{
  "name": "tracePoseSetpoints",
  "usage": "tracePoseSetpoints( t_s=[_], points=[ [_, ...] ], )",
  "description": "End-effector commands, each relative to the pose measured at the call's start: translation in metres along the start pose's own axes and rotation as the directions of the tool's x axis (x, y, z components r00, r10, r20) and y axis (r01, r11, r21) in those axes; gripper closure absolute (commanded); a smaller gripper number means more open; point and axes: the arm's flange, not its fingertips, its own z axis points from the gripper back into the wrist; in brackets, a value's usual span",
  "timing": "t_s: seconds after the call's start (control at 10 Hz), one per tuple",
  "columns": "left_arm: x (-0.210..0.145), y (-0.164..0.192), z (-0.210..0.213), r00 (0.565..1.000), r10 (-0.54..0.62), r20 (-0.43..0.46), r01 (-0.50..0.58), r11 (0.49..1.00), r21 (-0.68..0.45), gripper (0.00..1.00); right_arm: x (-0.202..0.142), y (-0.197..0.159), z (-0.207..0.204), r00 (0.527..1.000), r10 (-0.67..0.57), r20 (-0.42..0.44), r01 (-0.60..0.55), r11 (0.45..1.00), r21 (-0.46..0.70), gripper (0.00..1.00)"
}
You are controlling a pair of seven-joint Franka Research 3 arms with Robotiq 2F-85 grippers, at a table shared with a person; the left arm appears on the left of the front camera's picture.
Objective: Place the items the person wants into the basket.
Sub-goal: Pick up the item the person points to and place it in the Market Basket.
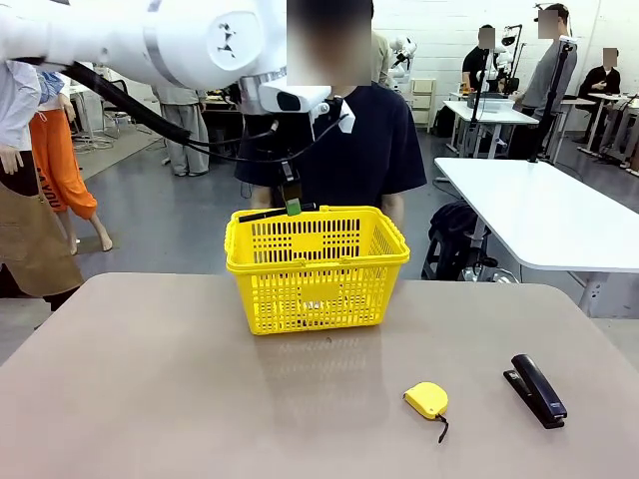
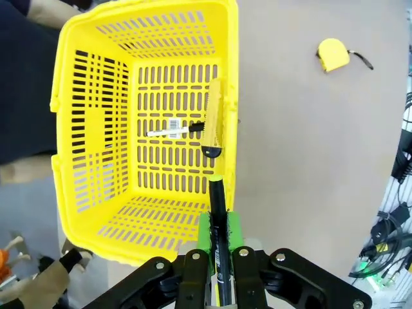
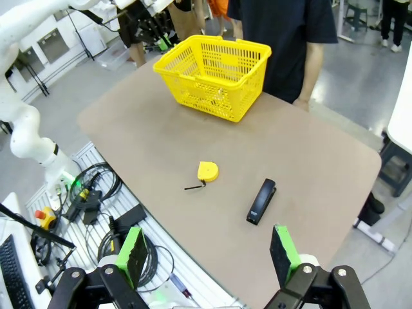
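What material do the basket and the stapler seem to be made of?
The basket: likely moulded plastic, glossy bright yellow, with thin lattice walls. The stapler: black, slightly shiny; plastic or painted metal, the pictures leave it open.

Tan table (image 1: 150, 379) with three things on it
The yellow basket (image 1: 317, 264) stands near the far edge by the middle; a yellow tape measure (image 1: 427, 400) and a black stapler (image 1: 537, 390) lie apart toward the near right

no readable text, small barcode label beneath white marker (image 2: 168, 131), print illegible
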Motion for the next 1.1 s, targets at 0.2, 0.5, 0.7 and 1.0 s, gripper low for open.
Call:
tracePoseSetpoints(
  t_s=[0.2,0.5,0.7,1.0],
  points=[
    [0.004,0.011,-0.013,1.0,0.009,-0.013,-0.009,1.0,-0.008,0.89,0.0,0.0,-0.001,1.0,0.005,0.003,-0.005,1.0,0.009,0.0],
    [0.004,0.011,-0.013,1.0,0.009,-0.013,-0.009,1.0,-0.008,0.89,0.0,0.0,-0.001,1.0,0.005,0.003,-0.005,1.0,0.009,0.0],
    [0.004,0.011,-0.013,1.0,0.009,-0.013,-0.009,1.0,-0.008,0.89,0.0,0.0,-0.001,1.0,0.005,0.003,-0.005,1.0,0.009,0.0],
    [0.036,0.055,-0.028,0.997,-0.002,-0.077,-0.006,0.995,-0.104,0.89,0.0,0.0,-0.001,1.0,0.005,0.003,-0.005,1.0,0.009,0.0]
  ],
)
